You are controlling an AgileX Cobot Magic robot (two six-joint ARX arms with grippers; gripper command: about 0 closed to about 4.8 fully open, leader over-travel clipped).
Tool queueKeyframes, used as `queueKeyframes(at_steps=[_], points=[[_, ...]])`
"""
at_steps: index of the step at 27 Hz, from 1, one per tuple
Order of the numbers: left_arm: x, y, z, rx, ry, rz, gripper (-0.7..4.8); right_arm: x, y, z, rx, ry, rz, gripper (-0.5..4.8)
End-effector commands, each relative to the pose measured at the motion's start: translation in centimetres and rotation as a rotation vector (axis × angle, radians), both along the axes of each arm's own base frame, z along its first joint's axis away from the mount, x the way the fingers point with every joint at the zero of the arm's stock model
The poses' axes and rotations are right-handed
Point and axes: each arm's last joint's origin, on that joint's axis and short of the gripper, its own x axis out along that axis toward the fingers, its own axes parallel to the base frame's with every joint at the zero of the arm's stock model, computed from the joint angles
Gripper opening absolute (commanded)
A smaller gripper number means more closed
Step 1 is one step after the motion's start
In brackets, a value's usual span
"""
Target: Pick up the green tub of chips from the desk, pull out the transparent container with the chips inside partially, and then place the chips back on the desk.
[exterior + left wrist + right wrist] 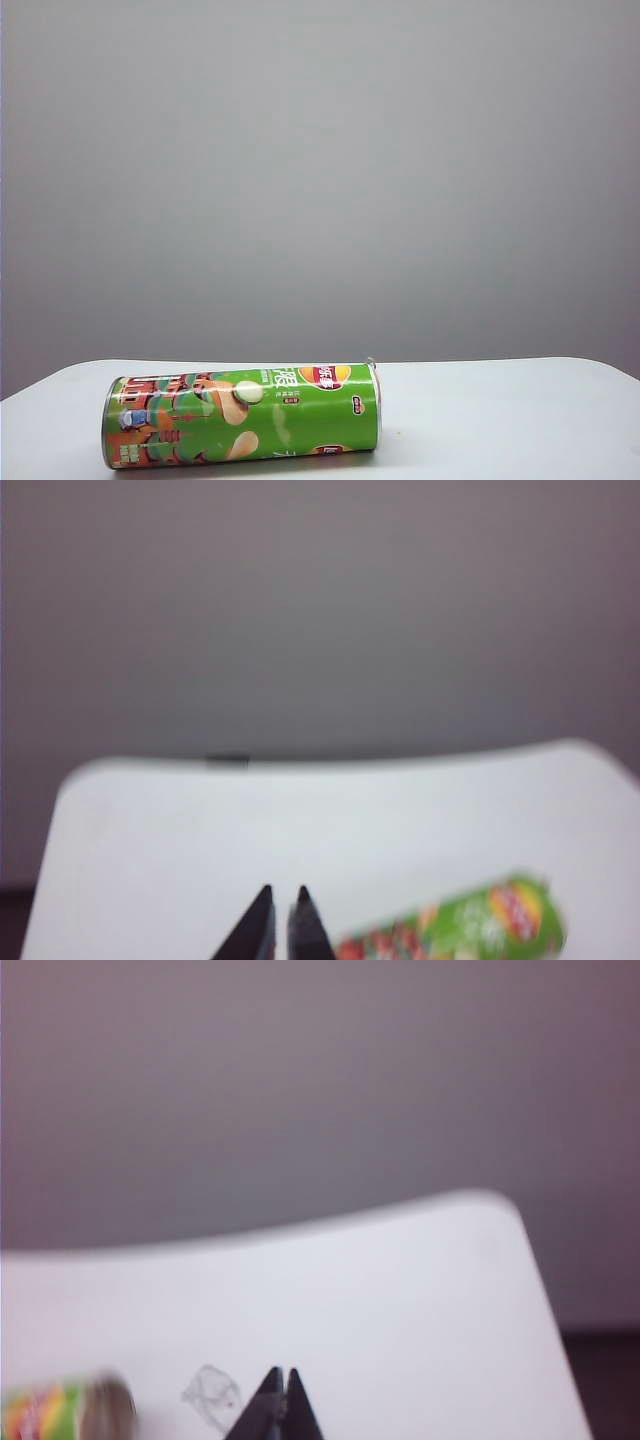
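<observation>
Exterior view: the green tub of chips (242, 415) lies on its side, lower left, on the white surface (500, 420). Left gripper (285, 892) and right gripper (283, 1371) hover apart from it, fingers together, empty. Nothing begun.

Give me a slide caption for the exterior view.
Long bright-green cylindrical chips can lying on its side on the smooth white desk, no gripper in view.

Left gripper (284, 892) and right gripper (283, 1371) are seen closed and empty, dark fingertips pointed forward, low in each wrist view.
</observation>
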Motion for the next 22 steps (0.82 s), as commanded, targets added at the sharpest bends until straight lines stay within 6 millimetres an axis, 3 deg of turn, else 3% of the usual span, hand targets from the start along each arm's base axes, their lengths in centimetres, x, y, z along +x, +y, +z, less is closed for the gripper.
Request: queueKeyframes(at_steps=[1, 6, 9, 17, 18, 20, 22], points=[[0.3, -0.1, 3.0, 0.004, -0.05, 0.003, 0.24, -0.4, -0.3, 2.4, 0.031, -0.092, -0.062, -0.03], [2.9, -0.8, 6.5, 0.174, -0.029, -0.052, 0.24, -0.3, -0.3, 5.3, 0.04, -0.107, -0.087, -0.03], [5.9, -1.7, 8.5, 0.323, 0.008, -0.162, 0.25, 0.9, -0.1, 7.5, 0.027, -0.056, -0.087, -0.02], [11.6, -3.7, 9.9, 0.495, 0.156, -0.477, 0.33, 5.4, 1.4, 11.8, -0.07, 0.101, 0.086, -0.02], [12.0, -3.8, 9.9, 0.515, 0.165, -0.516, 0.44, 6.0, 1.5, 12.1, -0.078, 0.13, 0.106, -0.02], [13.6, -4.6, 9.2, 0.593, 0.187, -0.609, 1.72, 8.8, 2.3, 13.0, -0.162, 0.244, 0.241, -0.02], [14.5, -4.9, 8.5, 0.627, 0.187, -0.63, 2.25, 10.4, 2.8, 13.2, -0.212, 0.314, 0.301, -0.02]])
